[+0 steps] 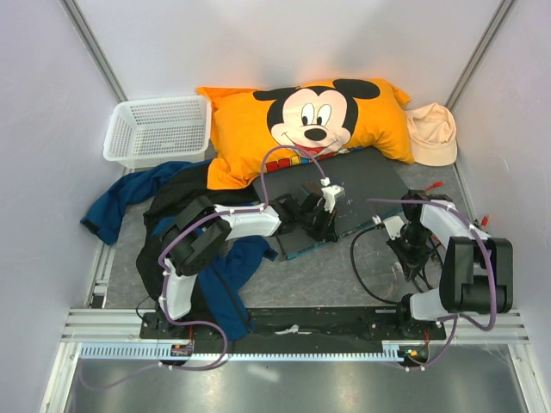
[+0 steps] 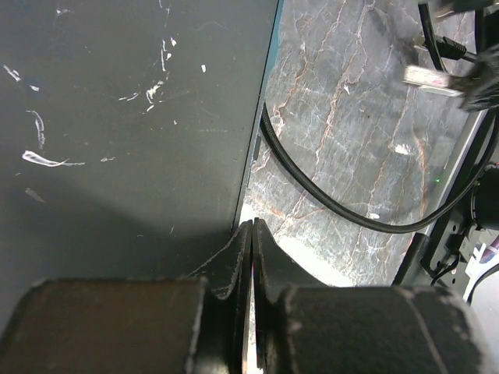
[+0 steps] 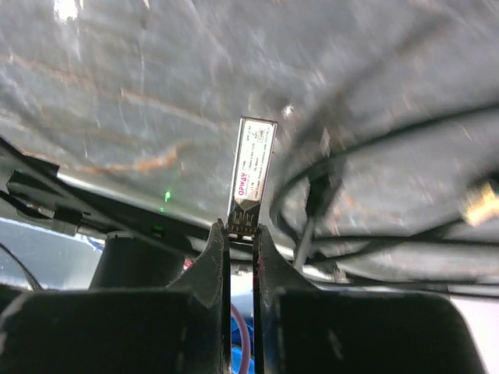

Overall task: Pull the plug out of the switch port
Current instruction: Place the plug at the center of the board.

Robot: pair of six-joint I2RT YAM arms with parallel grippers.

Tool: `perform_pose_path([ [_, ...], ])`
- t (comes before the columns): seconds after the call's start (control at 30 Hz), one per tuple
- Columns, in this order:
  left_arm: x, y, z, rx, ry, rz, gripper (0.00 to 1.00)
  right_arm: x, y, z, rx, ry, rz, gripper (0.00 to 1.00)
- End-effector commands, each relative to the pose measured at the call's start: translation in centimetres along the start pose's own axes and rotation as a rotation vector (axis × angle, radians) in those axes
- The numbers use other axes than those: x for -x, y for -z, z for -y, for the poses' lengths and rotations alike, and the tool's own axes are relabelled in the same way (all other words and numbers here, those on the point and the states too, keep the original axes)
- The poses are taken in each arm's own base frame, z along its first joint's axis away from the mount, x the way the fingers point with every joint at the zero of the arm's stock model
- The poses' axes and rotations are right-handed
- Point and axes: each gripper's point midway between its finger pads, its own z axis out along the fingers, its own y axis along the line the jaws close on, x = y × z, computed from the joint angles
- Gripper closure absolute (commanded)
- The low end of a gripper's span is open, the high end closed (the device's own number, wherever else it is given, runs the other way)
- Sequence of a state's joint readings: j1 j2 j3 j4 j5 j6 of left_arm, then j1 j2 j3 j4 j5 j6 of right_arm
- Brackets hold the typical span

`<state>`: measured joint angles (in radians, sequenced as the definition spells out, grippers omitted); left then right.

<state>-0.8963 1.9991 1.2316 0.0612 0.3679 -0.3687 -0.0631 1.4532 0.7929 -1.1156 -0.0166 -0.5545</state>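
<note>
On my overhead feed there is one container, a white plastic basket [image 1: 164, 101] with lattice walls, sitting at the far left of the desk [image 1: 327, 280]. All I can see in it is its own perforated floor.

Beside it lies one soft orange Mickey Mouse pillow [image 1: 310, 112], and one beige cloth cap [image 1: 432, 133] sits at the pillow's right end. A rumpled heap of blue and black clothing [image 1: 129, 194] spreads under my left arm. The desk surface is grey with a marbled, veined pattern.

The one switch [image 1: 366, 181] is a flat, dark grey metal slab lying mid-desk against the pillow's near edge, its top scuffed with pale scratches.

My left pincer [image 2: 253, 226] is closed with nothing between the fingers, its tips at the switch's side edge. I cannot tell whether they touch it.

My right pincer [image 3: 240, 230] is clamped on the end of one plug [image 3: 251, 167], a slim silvery rectangular module with a printed label. The plug is held over the desk, well apart from the switch. One glossy black cable [image 2: 374, 224] loops across the desk near the switch.
</note>
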Motion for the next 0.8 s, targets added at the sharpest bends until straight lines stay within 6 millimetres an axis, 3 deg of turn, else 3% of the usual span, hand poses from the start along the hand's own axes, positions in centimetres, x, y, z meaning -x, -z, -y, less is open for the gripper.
perform_pose_path([
  [0.0, 5.1, 1.3, -8.7, 0.333, 0.012, 0.197, 0.93, 0.5, 4.4, 1.0, -0.107, -0.004, 0.138, 0.99],
  [0.17, 6.4, 2.6, -5.9, 0.229, -0.028, 0.221, 0.92, 1.9, 8.3, 3.5, -0.273, -0.086, 0.301, 1.00],
  [0.23, 7.0, 3.2, -3.4, 0.115, -0.070, 0.216, 0.90, 2.2, 9.1, 4.7, -0.308, -0.121, 0.336, 1.00],
  [0.33, 7.5, 4.7, 0.1, -0.032, -0.131, 0.210, 0.86, 2.7, 9.0, 6.2, -0.317, -0.198, 0.352, 1.00],
  [0.43, 8.0, 6.8, 2.4, -0.099, -0.183, 0.227, 0.81, 3.6, 8.7, 9.4, -0.310, -0.354, 0.398, 1.00],
  [0.47, 7.7, 7.3, 2.3, -0.094, -0.198, 0.219, 0.79, 3.5, 8.6, 10.6, -0.310, -0.413, 0.415, 1.00],
  [0.5, 7.5, 7.8, 2.4, -0.090, -0.209, 0.216, 0.78, 4.6, 9.1, 12.1, -0.334, -0.434, 0.468, 1.00],
  [0.53, 7.9, 8.8, 2.9, -0.094, -0.234, 0.233, 0.76, 5.0, 8.3, 13.1, -0.315, -0.465, 0.459, 1.00],
  [0.57, 7.1, 9.1, 2.7, -0.088, -0.263, 0.211, 0.75, 5.8, 8.7, 14.0, -0.316, -0.498, 0.484, 1.00],
  [0.77, 5.6, 11.8, 2.5, -0.083, -0.336, 0.165, 0.72, 9.9, 7.1, 16.7, -0.226, -0.559, 0.494, 1.00],
])
